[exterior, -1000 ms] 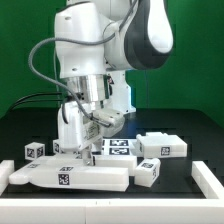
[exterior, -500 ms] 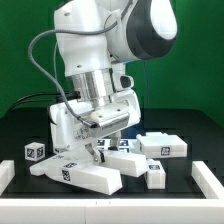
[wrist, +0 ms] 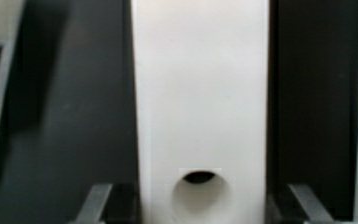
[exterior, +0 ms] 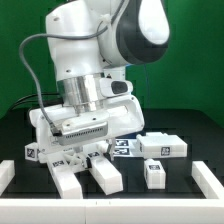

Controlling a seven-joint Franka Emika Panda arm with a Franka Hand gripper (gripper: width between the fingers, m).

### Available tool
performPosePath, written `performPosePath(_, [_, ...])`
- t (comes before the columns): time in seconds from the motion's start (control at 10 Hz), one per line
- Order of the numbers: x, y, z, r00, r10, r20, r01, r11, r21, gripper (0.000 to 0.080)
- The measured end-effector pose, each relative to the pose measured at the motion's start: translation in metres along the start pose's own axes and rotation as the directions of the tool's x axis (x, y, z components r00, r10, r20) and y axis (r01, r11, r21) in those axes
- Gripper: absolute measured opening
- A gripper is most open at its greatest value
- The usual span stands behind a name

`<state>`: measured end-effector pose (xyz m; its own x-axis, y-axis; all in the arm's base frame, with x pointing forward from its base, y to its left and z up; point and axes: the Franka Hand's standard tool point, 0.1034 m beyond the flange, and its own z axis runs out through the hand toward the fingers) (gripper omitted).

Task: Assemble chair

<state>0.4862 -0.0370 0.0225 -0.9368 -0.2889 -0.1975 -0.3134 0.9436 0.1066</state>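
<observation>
Your glossy white arm (exterior: 95, 45) fills the scene, its gripper (exterior: 88, 152) pointing down. The jaws are part-closed on the chair frame (exterior: 105, 172), a smooth, chunky white plastic piece with two squared prongs reaching out from beneath them. In the wrist view, one long flat bar of it runs between the grey fingers (wrist: 101, 200), with a round dark hole (wrist: 199, 178) near its end. On the exterior view's right of the jaws lies a flat tagged panel (exterior: 165, 145), with a small tagged block (exterior: 155, 172) beside it. On the jaws' other side sits a tagged cube (exterior: 33, 152).
</observation>
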Motion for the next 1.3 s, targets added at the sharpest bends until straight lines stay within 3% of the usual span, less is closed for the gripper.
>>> performPosePath(0.2, [0.0, 0.0, 0.0, 1.0, -0.021, 0.003, 0.021, 1.0, -0.003, 0.0285])
performPosePath(0.4, [0.0, -0.013, 0.0, 0.996, 0.087, 0.016, -0.087, 0.996, 0.008, 0.0285])
performPosePath(0.5, [-0.002, -0.015, 0.0, 0.995, 0.098, 0.018, -0.098, 0.995, 0.026, 0.0285])
performPosePath(0.6, [-0.001, -0.014, 0.001, 0.999, 0.033, 0.016, -0.034, 0.996, 0.078, 0.0285])
performPosePath(0.7, [0.0, -0.008, 0.004, 1.0, 0.012, 0.009, -0.013, 0.998, 0.058, 0.0285])
performPosePath(0.9, [0.0, -0.009, 0.004, 1.0, 0.005, 0.008, -0.006, 0.998, 0.059, 0.0285])
performPosePath(1.2, [0.002, -0.025, 0.0, 0.994, 0.106, 0.023, -0.108, 0.993, 0.053, 0.0285])
performPosePath(1.3, [0.003, -0.03, 0.001, 0.995, 0.092, 0.022, -0.094, 0.993, 0.068, 0.0285])
